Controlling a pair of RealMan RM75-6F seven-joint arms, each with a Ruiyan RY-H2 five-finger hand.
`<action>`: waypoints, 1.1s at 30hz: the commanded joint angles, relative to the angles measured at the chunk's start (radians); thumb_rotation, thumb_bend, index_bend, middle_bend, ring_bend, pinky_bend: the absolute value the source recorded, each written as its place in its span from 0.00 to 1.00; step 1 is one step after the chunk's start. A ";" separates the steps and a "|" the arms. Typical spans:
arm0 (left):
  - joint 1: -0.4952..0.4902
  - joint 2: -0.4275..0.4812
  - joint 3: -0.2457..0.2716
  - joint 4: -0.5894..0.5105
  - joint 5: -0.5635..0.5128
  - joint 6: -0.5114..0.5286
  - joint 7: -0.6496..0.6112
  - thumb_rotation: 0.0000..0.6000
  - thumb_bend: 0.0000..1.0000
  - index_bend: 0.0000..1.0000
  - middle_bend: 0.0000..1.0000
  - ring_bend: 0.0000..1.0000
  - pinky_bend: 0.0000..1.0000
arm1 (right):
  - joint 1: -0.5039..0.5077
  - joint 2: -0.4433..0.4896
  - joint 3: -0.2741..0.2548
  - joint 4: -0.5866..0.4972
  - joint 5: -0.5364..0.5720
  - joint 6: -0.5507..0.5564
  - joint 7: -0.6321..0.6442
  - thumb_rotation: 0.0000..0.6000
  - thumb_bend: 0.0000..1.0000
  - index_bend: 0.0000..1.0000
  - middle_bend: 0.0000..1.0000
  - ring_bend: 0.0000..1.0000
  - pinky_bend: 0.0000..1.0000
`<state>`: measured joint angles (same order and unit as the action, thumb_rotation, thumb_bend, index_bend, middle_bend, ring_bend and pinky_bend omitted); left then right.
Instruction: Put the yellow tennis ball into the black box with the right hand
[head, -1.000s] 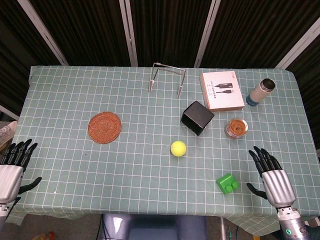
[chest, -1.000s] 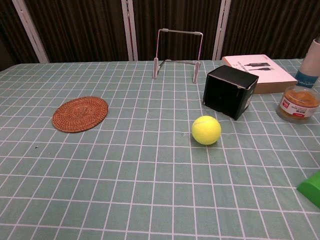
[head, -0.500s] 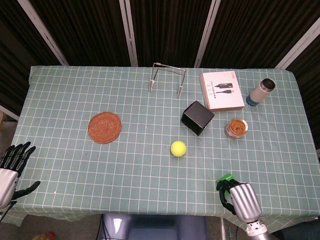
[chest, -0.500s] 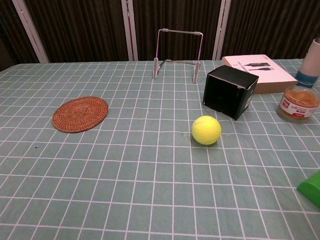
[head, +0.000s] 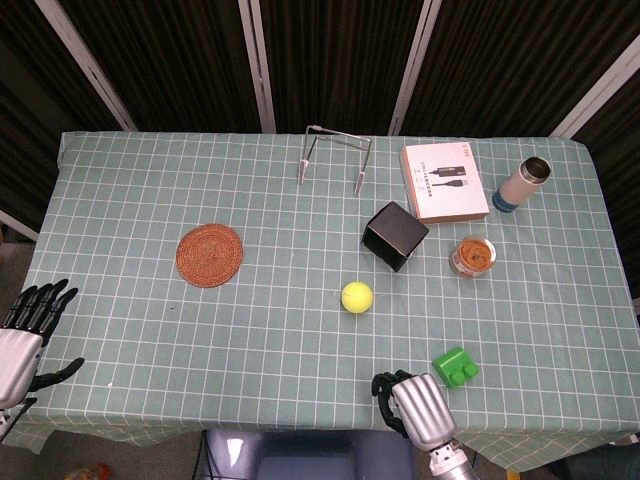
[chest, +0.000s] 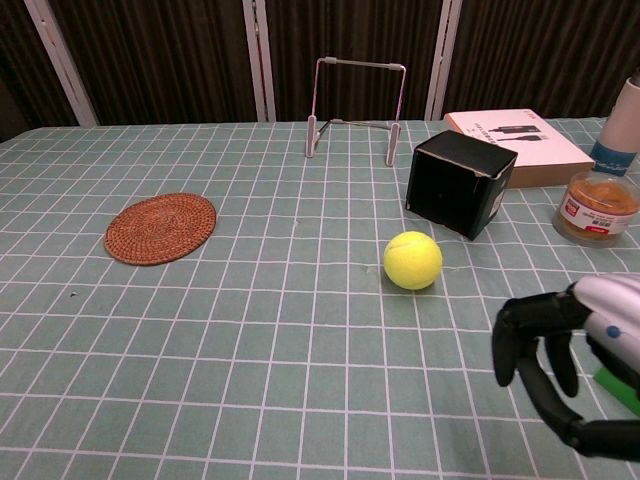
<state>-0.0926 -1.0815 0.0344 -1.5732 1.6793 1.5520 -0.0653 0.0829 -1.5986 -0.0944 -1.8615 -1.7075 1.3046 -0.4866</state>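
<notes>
Reaching stage: yellow tennis ball (head: 357, 296) sits untouched on the surface (head: 250, 330), roughly central and a little toward the near edge, just in front of the black box (head: 395, 236) but apart from it. Right hand (head: 420, 410) hangs over the near edge, holding nothing, fingers curved downward and spread in the chest view; best brought forward and slightly toward the left edge, lowered over the ball from above, and wrapped around it evenly to avoid rolling it away.

Green block (head: 456, 365) lies just beside the right hand toward the right edge, so worth swinging clear of it. Open cloth between hand and ball, nothing in the way. Box opening appears to face the near edge, tilted; hard to tell exactly. Jar (head: 473, 256) and white carton (head: 444, 182) crowd the box's far-right side. Left hand (head: 25, 330) waits released off the near-left corner.
</notes>
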 joint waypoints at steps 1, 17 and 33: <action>-0.005 -0.001 -0.006 0.005 -0.028 -0.023 -0.011 1.00 0.14 0.00 0.00 0.00 0.00 | 0.030 -0.046 0.035 -0.029 0.062 -0.061 -0.020 1.00 0.67 0.48 0.63 0.62 0.90; -0.017 -0.007 -0.031 0.019 -0.078 -0.050 -0.017 1.00 0.14 0.00 0.00 0.00 0.00 | 0.137 -0.205 0.167 0.026 0.286 -0.195 0.039 1.00 0.67 0.36 0.54 0.56 0.90; -0.019 -0.015 -0.043 0.029 -0.115 -0.067 -0.008 1.00 0.14 0.00 0.00 0.00 0.00 | 0.262 -0.284 0.255 0.195 0.406 -0.312 0.174 1.00 0.67 0.35 0.52 0.54 0.86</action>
<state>-0.1111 -1.0955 -0.0079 -1.5444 1.5648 1.4855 -0.0742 0.3341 -1.8763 0.1516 -1.6769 -1.3094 1.0025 -0.3231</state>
